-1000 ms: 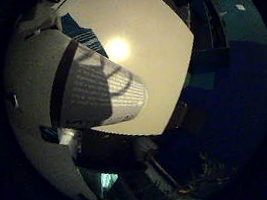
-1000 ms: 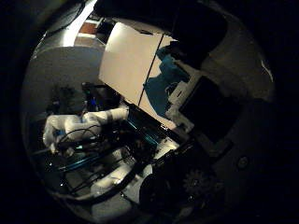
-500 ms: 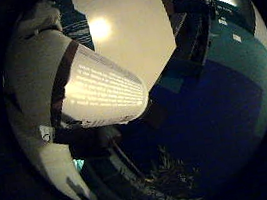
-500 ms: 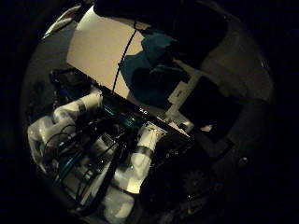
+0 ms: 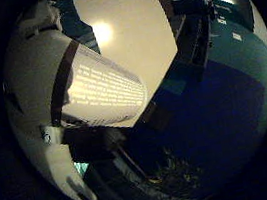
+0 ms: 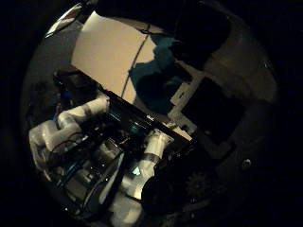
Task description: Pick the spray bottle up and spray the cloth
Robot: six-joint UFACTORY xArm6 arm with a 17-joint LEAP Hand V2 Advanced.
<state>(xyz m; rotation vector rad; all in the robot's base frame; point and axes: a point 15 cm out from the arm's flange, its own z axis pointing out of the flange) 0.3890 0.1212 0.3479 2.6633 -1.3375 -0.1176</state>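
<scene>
Clearly the spray bottle (image 5: 79, 90) sits right against the palm: its white body with a dark band and a block of small print fills much of the little finger side view, so the hand has it held close. The hand (image 6: 208, 118) shows in the thumb side view as dark and white parts crossing the picture, and they appear to be curled round the bottle, though the gloom makes the exact wrap hard to read. Beyond them lies the pale table (image 6: 106, 52), and on it a teal cloth (image 6: 154, 78), crumpled, near the table's edge. The palm faces roughly toward that cloth, which suits the task: the bottle is up off the surface and, by my judgement, being brought round so the nozzle can bear on the fabric before squeezing.
</scene>
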